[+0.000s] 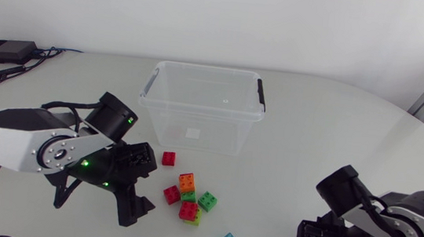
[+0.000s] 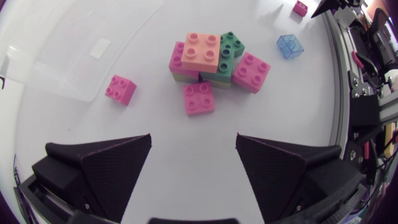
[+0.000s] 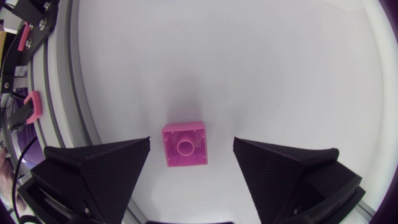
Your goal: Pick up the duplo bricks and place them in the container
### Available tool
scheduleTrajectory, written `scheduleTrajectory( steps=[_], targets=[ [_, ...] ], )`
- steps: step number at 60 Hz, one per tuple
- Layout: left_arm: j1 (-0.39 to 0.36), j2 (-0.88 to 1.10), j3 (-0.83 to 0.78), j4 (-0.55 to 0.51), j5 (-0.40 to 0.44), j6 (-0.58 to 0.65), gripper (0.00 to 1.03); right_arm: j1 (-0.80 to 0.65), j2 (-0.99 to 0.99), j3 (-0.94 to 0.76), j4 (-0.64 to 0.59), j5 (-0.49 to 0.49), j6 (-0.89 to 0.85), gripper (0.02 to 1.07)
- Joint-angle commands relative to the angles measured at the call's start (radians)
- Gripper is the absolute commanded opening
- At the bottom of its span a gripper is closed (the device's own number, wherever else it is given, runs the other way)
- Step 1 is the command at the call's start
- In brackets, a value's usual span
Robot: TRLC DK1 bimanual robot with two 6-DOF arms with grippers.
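No bricks (image 1: 188, 197) are yet placed in the container (image 1: 205, 68); all are left on the table (image 1: 336, 139), with left tool (image 2: 193, 144) and right tool (image 3: 192, 142) spread empty.

The counter (image 1: 338, 124) is a broad, pale grey-white slab with a smooth matte top and a rounded far edge that curves away at both sides. Light falls on it softly and evenly, leaving only faint, blurred shadows and no hard glare. At its far left corner lies a flat black box (image 1: 2, 51), with thin dark cables (image 1: 45, 52) trailing from it across the surface. In the wrist views, a silver metal rail (image 3: 59, 81) with long grooves runs along the counter's near edge.
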Motion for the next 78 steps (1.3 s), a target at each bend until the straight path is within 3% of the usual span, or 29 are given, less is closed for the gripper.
scheduleTrajectory(
  steps=[1,3,7,10,14,22,23,42,60,67,70,78],
  targets=[
    [-0.016,0.053,0.041,-0.01,-0.015,-0.004,0.94,0.013,0.059,-0.022,-0.018,0.034,-0.057,0.88],
    [-0.018,0.061,0.049,-0.01,-0.015,-0.01,0.94,0.014,0.071,-0.018,-0.017,0.04,-0.057,0.84],
    [-0.023,0.086,0.07,-0.007,-0.032,-0.021,0.94,0.014,0.076,-0.005,-0.014,0.04,-0.071,0.61],
    [-0.024,0.098,0.081,-0.006,-0.034,-0.03,0.94,0.019,0.079,0.001,-0.012,0.04,-0.071,0.5],
    [-0.03,0.113,0.092,-0.006,-0.038,-0.039,0.94,0.022,0.09,0.018,-0.023,0.037,-0.062,0.41],
    [-0.036,0.132,0.102,-0.003,-0.038,-0.054,0.94,0.024,0.079,0.048,-0.051,0.018,-0.04,0.37],
    [-0.047,0.139,0.104,-0.003,-0.038,-0.056,0.94,0.027,0.056,0.068,-0.069,0.001,-0.031,0.32],
    [-0.085,0.225,0.136,0.037,-0.055,-0.09,0.94,0.027,-0.056,0.275,-0.192,-0.064,0.017,0.32],
    [-0.124,0.307,0.174,0.103,-0.081,-0.142,0.94,-0.004,-0.053,0.447,-0.143,-0.169,0.101,0.32],
    [-0.124,0.362,0.191,0.103,-0.092,-0.148,0.75,-0.004,-0.034,0.525,-0.089,-0.198,0.161,0.32],
    [-0.122,0.374,0.193,0.1,-0.092,-0.148,0.6,-0.001,-0.021,0.555,-0.052,-0.201,0.191,0.32],
    [-0.119,0.389,0.199,0.05,-0.091,-0.148,0.44,0.007,0.027,0.608,0.021,-0.213,0.237,0.32]
  ],
)
